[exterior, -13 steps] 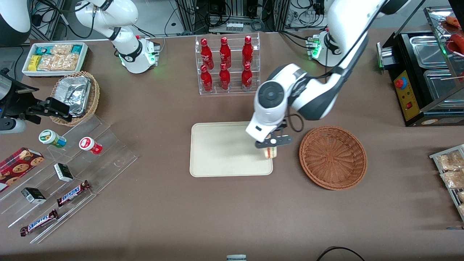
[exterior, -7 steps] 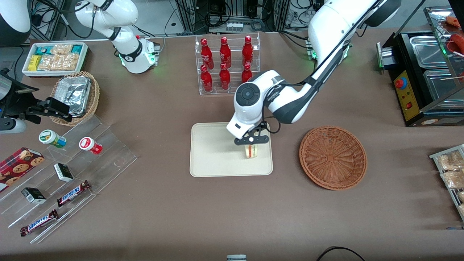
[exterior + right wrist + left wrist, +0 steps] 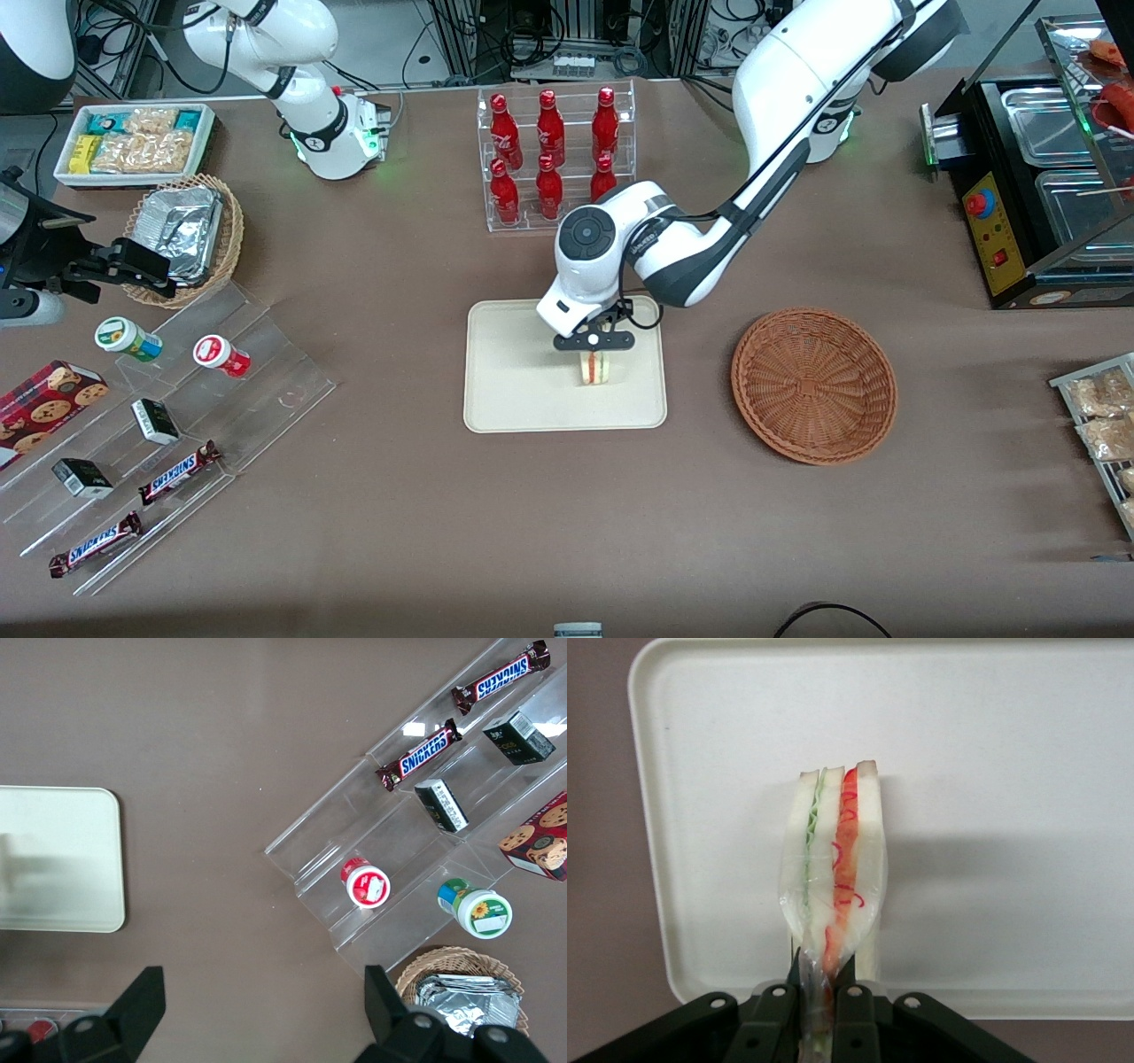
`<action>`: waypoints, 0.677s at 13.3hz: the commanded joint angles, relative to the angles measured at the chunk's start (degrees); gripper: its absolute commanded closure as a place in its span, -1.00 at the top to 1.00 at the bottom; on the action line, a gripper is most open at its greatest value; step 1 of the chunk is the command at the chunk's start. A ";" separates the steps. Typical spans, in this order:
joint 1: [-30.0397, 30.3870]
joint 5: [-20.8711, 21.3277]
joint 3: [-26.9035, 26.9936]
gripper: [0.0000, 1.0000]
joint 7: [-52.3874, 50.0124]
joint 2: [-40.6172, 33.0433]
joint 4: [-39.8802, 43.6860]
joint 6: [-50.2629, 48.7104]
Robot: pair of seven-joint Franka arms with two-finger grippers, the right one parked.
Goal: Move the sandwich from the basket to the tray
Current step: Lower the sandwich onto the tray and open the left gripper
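Note:
My left gripper [image 3: 594, 345] hangs over the cream tray [image 3: 514, 390], shut on the sandwich [image 3: 595, 368]. The wedge of white bread with green and orange-red layers [image 3: 833, 877] hangs from the black fingers [image 3: 852, 1010], which pinch its wrapped end, and it stands just above the tray [image 3: 992, 771]; whether it touches the tray I cannot tell. The reddish-brown round basket [image 3: 813, 384] lies beside the tray toward the working arm's end of the table, with nothing in it.
A clear rack of red bottles [image 3: 556, 159] stands farther from the front camera than the tray. A clear stepped stand with snack bars and cups [image 3: 168, 434], a tan basket of foil containers [image 3: 186, 235] and a white snack bin [image 3: 133, 142] lie toward the parked arm's end. A black food warmer [image 3: 1045, 177] is at the working arm's end.
My gripper has carried the sandwich from the tray's edge nearest the basket to over the tray's inner area, toward the parked arm's end. Its hold has not changed.

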 commanded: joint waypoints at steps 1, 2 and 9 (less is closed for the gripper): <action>-1.28 1.97 0.34 -1.00 -2.29 3.45 4.88 0.27; -1.46 3.72 0.34 -1.00 -2.99 4.08 5.24 0.27; -1.55 6.81 0.25 0.99 -4.58 6.28 5.42 0.35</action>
